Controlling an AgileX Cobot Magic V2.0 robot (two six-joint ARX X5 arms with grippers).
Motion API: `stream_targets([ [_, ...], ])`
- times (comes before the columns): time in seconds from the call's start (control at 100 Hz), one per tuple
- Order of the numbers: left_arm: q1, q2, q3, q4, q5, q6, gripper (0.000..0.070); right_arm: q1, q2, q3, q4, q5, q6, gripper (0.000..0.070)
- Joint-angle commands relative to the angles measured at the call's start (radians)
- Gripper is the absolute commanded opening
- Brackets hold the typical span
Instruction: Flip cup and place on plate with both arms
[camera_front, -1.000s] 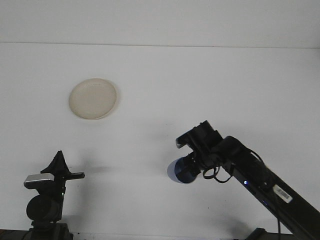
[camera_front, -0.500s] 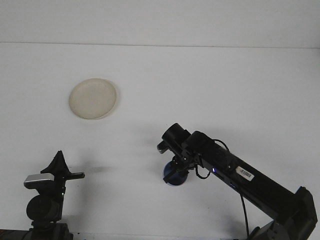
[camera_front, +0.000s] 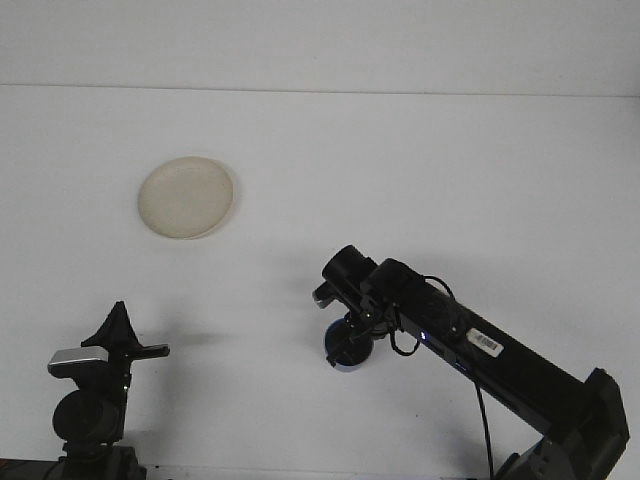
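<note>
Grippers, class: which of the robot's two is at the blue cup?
The right gripper, reaching to mid-table, is directly over the blue cup. The left gripper sits at the near left edge, well away from it.

In view besides the grippers, cup and cream plate: just the bench (camera_front: 420, 170), plain white, matte, fills nearly the whole frame. Its far edge shows as a thin horizontal line near the top; above it sits a slightly greyer white band, wall or backdrop, can't tell which. Soft grey shadows fall on the bench surface at lower left and around centre. A dark strip runs along the bottom edge, too cropped to identify.
</note>
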Motion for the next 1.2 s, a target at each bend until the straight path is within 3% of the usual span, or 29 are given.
stream_targets([
  [0.0,0.001,-0.002,-0.019,0.015,-0.004,-0.006,0.0015,0.006,0.009,0.050,0.009,-0.004,-0.018,0.0373],
  [0.13,0.001,-0.002,-0.018,0.026,-0.003,-0.040,0.0015,0.006,-0.025,0.117,0.010,-0.003,-0.031,0.0373],
  [0.42,0.001,-0.002,0.015,0.024,0.023,-0.223,0.0010,-0.016,-0.228,0.144,0.199,-0.002,-0.038,0.0371],
  [0.58,0.001,0.007,0.067,0.002,0.103,-0.240,0.0011,-0.037,-0.400,0.044,0.362,0.016,-0.038,0.0369],
  [0.83,0.001,0.128,0.259,-0.179,0.146,-0.241,0.0012,-0.118,-0.733,-0.259,0.587,0.082,-0.038,0.0358],
  [1.19,-0.004,0.520,0.573,-0.353,0.405,-0.233,0.0011,-0.267,-1.214,-0.627,0.693,0.131,-0.046,0.0358],
])
